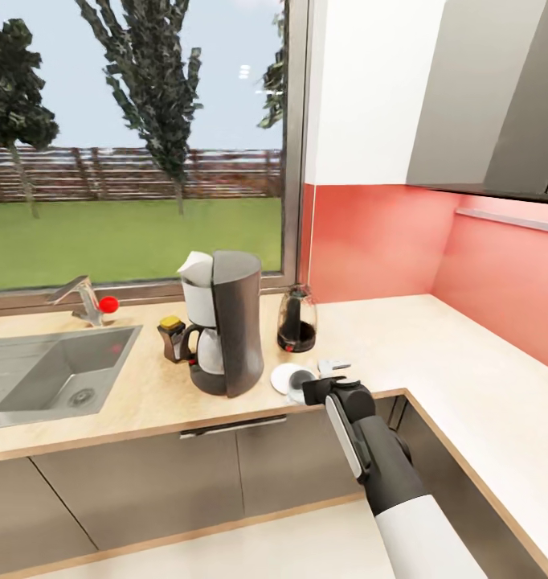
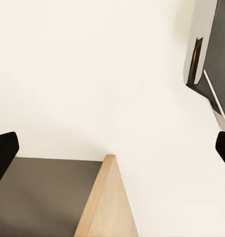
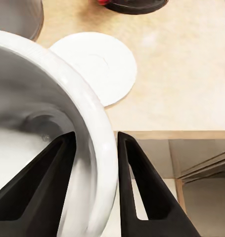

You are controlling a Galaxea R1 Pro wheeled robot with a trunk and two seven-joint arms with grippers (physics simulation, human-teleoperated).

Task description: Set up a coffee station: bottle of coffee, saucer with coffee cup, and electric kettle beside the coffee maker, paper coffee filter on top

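The right gripper [image 3: 95, 185] pinches the cup [image 3: 48, 133] by its rim near the saucer [image 3: 100, 64] beside the coffee maker [image 1: 226, 322]; keep it level, centre, lower gently.

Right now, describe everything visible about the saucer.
The saucer is a small round white plate with a faint ring at its centre, lying flat and bare on the beige countertop near its front edge, beside the coffee maker and in front of the electric kettle. The right gripper holds the coffee cup just beside it.
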